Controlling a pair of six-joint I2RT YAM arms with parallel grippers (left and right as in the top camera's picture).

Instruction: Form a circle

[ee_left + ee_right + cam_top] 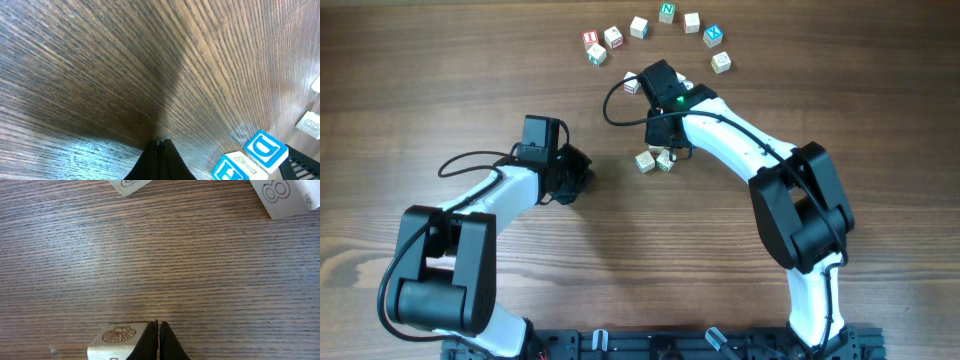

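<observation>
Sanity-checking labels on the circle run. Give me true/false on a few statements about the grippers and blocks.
1. The left gripper and right gripper are both shut and empty. True.
2. The alphabet blocks form a closed ring. False: they make only an open arc, with loose blocks nearer the arms.
3. A shell block lies beside the right gripper's fingertips. True.
4. The left gripper holds the blue D block. False: that block lies off to the side, untouched.

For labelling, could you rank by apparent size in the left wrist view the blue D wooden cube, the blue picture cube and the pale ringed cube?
1. blue D wooden cube.
2. blue picture cube, cropped below.
3. pale ringed cube, cropped at right.
</observation>
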